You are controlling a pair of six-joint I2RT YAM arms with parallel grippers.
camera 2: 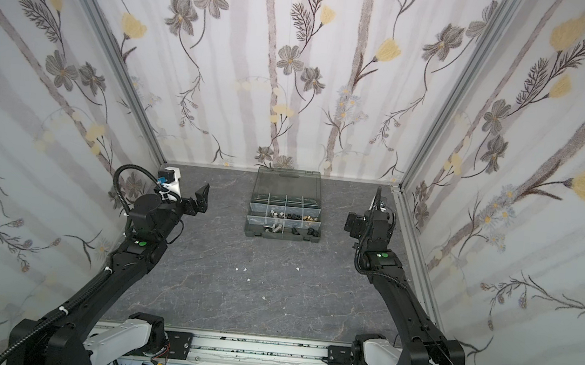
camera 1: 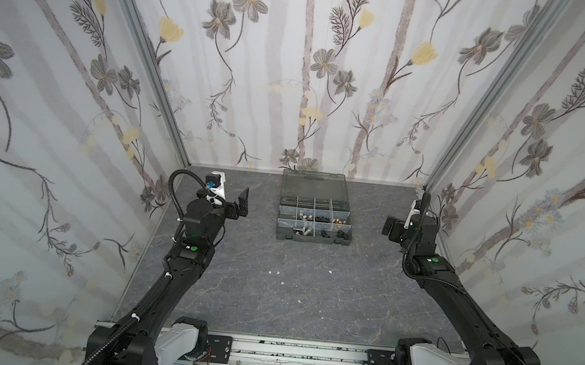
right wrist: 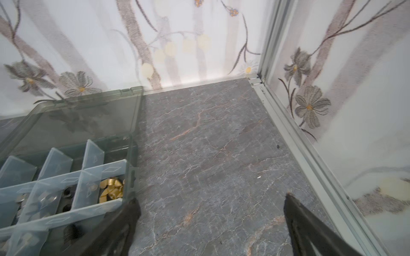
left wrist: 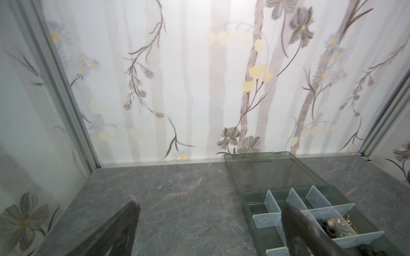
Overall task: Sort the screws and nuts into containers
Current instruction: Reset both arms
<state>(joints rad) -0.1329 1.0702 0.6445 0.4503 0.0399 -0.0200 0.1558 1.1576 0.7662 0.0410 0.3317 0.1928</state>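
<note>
The right jaws are standing wide and empty, as are the left jaws; the containers are lying between them on the desk, long axis running arm to arm, apparently neither arm nearer; screws and nuts are sitting inside.

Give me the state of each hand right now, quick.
Left hand: open, holding nothing.
Right hand: open, holding nothing.
</note>
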